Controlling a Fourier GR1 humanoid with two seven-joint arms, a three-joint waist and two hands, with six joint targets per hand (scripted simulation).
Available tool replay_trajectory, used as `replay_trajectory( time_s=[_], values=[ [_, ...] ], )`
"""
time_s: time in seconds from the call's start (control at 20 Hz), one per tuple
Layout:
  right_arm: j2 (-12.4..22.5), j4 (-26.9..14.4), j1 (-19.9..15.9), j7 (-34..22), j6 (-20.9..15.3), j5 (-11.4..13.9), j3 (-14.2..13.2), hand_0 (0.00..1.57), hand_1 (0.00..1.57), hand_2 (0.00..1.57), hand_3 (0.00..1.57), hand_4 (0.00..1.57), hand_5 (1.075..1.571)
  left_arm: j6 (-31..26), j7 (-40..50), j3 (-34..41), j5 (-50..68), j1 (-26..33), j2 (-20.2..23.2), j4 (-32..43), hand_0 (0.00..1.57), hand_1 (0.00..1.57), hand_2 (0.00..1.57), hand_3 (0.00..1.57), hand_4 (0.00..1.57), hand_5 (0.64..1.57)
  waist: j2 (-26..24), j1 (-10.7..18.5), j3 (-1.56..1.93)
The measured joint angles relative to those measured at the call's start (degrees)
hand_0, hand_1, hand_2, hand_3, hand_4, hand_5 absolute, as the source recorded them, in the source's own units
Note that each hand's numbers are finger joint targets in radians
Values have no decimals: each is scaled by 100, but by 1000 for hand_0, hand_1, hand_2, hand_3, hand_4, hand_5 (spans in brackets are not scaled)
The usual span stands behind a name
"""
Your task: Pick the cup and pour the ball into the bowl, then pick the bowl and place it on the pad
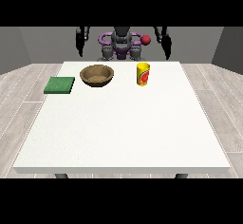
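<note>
A yellow cup [143, 74] with a red mark stands upright on the white table [123, 128], right of centre at the far side. Its inside, and any ball in it, is hidden. Left of it sits a brown wooden bowl [97, 75], with nothing visible inside. A flat green pad [60, 85] lies at the table's far left edge. The hand at the view's right [166, 47] hangs behind the table's far edge, above and right of the cup. The hand at the view's left [81, 45] hangs likewise, above and left of the bowl. Neither touches anything.
The robot's torso [121, 45] stands behind the far edge, with a red ball beside its shoulder. Grey wooden floor surrounds the table. The near half of the table is bare white surface.
</note>
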State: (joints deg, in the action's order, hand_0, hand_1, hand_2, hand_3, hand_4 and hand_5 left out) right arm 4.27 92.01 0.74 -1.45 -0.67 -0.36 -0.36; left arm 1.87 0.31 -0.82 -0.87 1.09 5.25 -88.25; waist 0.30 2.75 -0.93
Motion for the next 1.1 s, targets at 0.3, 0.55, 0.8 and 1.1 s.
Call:
replay_trajectory(
  time_s=[0.3, 0.55, 0.8, 1.1],
  values=[
    [182, 403, -43, -352, 6, -4, -56, 0, 0, 0, 0, 0, 1569, -68, 315, 13, 53, -84, 147, -422, 0, 0, 0, 0, 0, 1557, -1041, -55, 44],
    [697, 530, 138, -497, 721, -894, -706, 0, 0, 0, 0, 0, 1570, -158, 793, 377, 723, -407, 114, -902, 0, 0, 0, 0, 0, 1552, -1194, -280, 81],
    [935, 592, 127, -320, 1146, -1323, -1141, 0, 0, 0, 0, 0, 1570, -381, 542, 790, 1100, -511, 266, -1002, 0, 0, 0, 0, 0, 1544, -757, -374, 90],
    [793, 358, -113, 201, 1228, -1265, -1191, 0, 0, 0, 0, 0, 1570, -654, -233, 1141, 1205, -817, 429, -477, 0, 0, 0, 0, 0, 1529, -108, -441, 92]
  ],
)
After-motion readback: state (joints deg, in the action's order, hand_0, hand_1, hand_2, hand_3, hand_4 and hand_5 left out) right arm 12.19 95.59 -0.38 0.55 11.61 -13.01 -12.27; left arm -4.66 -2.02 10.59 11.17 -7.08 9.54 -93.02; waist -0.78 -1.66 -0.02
